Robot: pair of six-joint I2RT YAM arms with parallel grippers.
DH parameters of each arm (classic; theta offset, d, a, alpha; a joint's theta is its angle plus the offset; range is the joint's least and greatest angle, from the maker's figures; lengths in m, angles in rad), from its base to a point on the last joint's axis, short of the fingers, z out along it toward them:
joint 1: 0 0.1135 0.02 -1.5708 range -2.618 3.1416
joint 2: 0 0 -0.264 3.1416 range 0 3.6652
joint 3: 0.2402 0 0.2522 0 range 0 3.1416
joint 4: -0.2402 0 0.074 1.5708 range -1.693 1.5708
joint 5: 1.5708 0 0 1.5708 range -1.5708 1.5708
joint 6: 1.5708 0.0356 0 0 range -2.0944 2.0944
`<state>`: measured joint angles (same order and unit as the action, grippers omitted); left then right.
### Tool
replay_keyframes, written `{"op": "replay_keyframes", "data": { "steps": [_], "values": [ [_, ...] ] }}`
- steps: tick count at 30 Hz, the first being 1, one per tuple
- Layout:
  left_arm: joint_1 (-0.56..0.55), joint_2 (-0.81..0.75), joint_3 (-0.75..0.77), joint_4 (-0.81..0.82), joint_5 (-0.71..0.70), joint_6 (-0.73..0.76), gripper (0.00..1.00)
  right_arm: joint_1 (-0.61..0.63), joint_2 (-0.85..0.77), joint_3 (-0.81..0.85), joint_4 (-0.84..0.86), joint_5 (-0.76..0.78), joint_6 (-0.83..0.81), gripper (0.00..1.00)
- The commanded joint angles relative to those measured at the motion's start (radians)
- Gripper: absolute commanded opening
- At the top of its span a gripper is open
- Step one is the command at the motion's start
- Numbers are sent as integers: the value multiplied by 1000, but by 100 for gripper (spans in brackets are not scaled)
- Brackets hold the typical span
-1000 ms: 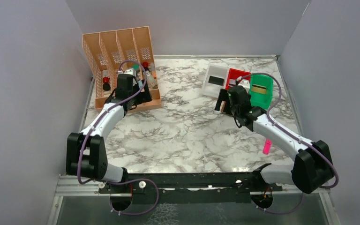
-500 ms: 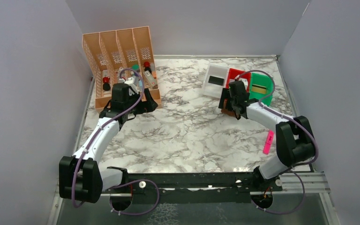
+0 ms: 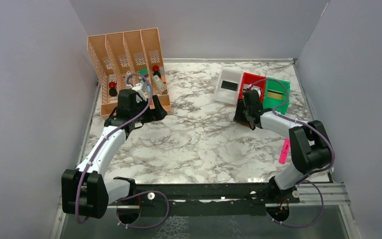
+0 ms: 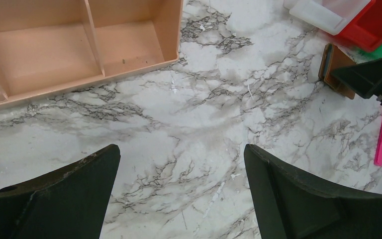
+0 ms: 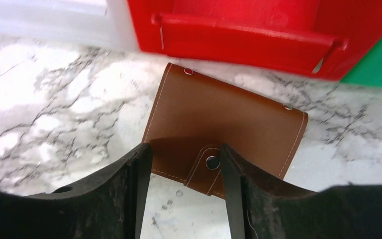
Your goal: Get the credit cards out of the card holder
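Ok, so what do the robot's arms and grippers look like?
Both the left arm and right arm have white links with black joints and a purple cable looped alongside. The left gripper and right gripper each have two broad black fingers. A pink tag hangs on the right arm.

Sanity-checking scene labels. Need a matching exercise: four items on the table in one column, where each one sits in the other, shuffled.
Things:
1. brown leather card holder
2. white plastic bin
3. green plastic bin
4. peach slotted file organiser

Places:
A. right end of the bin row
B. far-left corner of the marble table
C. on the marble, just in front of the red plastic bin
D. left end of the bin row

Pairs: 1-C, 2-D, 3-A, 4-B
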<state>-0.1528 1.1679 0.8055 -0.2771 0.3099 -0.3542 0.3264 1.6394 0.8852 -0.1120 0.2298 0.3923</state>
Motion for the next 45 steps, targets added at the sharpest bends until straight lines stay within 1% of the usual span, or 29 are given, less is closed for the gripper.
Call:
{"op": "replay_keyframes", "data": {
  "steps": [1,4,8,12,14,15,16,18,20,22,24,25,27,30,31,34,37,41,45],
  "values": [
    [-2,-7,1,1,-1,10,99,2,-49,-130,-7,-243,13,55],
    [-2,-7,0,1,-1,11,99,19,-110,-191,10,-352,19,53],
    [-2,-6,-3,2,9,11,99,86,-217,-247,-6,-470,17,52],
    [-2,3,-7,31,52,4,99,171,-296,-293,41,-666,2,52],
    [-2,15,-9,51,93,1,99,191,-326,-291,48,-757,-7,55],
    [-3,21,-9,56,108,2,99,192,-352,-287,39,-760,-9,57],
    [-3,25,-10,62,118,0,99,192,-384,-279,20,-719,-12,59],
    [-7,24,-16,71,131,-4,99,192,-443,-257,-25,-579,-37,63],
    [-16,21,-22,82,147,-5,99,192,-471,-235,-66,-394,-38,67],
    [-30,20,-25,90,161,-5,99,191,-452,-210,-109,-236,-34,70],
    [-49,19,-29,98,166,-4,99,191,-384,-179,-147,-187,-37,70],
    [-63,21,-30,99,165,-3,99,191,-349,-166,-162,-199,-29,70],
    [-106,25,-32,103,161,1,99,191,-285,-153,-159,-277,-8,65],
    [-171,36,-36,105,130,-2,99,191,-225,-177,-97,-393,29,57],
    [-192,40,-38,105,121,-8,99,191,-216,-187,-79,-421,43,56],
    [-260,46,-56,119,95,-28,97,192,-215,-238,-20,-507,84,53],
    [-309,56,-83,146,75,-50,96,192,-232,-302,43,-582,126,48],
    [-370,87,-99,173,44,-78,93,192,-255,-386,129,-657,194,44],
    [-435,125,-105,185,-3,-99,91,197,-253,-430,196,-704,216,42]
  ]
}}
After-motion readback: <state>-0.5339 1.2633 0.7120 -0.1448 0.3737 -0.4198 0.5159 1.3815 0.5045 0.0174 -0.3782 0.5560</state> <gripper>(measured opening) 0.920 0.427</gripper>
